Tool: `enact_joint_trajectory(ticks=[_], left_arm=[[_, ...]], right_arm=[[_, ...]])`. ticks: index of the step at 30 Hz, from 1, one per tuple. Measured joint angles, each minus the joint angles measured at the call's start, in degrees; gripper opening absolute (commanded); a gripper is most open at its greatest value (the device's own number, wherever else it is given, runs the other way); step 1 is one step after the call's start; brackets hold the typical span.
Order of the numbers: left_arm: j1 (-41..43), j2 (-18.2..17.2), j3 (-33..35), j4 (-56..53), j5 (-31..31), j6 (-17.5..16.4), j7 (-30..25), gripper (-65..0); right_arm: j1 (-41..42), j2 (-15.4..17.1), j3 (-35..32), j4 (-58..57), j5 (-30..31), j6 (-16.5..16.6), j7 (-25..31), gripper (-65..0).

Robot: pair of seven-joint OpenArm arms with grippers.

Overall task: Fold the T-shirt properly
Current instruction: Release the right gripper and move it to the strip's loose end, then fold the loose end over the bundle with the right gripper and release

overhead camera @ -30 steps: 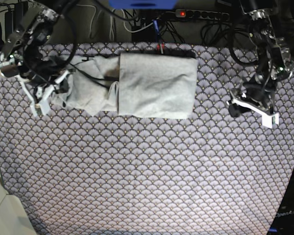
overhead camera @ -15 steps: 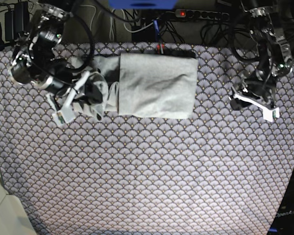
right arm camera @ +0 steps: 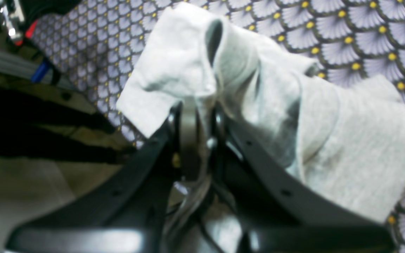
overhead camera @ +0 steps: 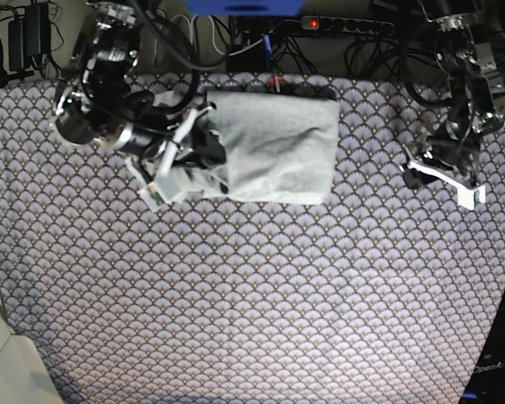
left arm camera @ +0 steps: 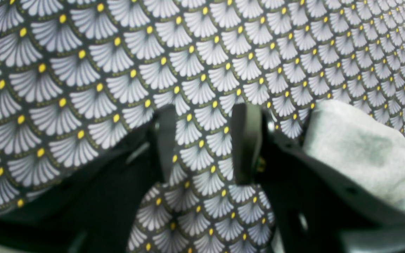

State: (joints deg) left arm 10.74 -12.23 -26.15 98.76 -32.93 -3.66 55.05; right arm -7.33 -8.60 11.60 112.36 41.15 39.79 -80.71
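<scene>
The right claw (right arm camera: 197, 116) is clamped on the T-shirt (overhead camera: 273, 147)'s bunched edge; the left claw (left arm camera: 204, 140) hangs apart. The thin grip may slip, spoiling the fold.

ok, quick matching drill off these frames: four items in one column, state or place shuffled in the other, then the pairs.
Items:
1. right gripper
2. left gripper
3. T-shirt
4. tablecloth

States:
A. scallop pattern, covers the table
B. open, nothing between the fingers
C. clamped on grey cloth
D. partly folded, near the far table edge

Pairs: 1-C, 2-B, 3-D, 4-A
</scene>
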Motion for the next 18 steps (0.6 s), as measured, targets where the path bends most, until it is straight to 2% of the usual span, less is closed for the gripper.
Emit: enact_joint_trajectory(ticks=[6,12,18], left_arm=[[-0.17,0.22,0.24,0.0,-0.24,0.0,-0.02,-39.9],[-0.15,0.22,0.28,0.0,-0.39,0.0,0.02,-39.9],[-0.13,0.22,0.33,0.0,-0.39,0.0,0.0,-39.9]], right_arm=[[0.15,-0.04,-8.26,-4.79,0.2,0.0,6.01,-65.0],[0.7,0.02,-13.7,-8.26,0.24,0.0,12.61,-65.0],[7.3,0.0,-17.03,-17.73,0.7,-0.02,15.21,-65.0]])
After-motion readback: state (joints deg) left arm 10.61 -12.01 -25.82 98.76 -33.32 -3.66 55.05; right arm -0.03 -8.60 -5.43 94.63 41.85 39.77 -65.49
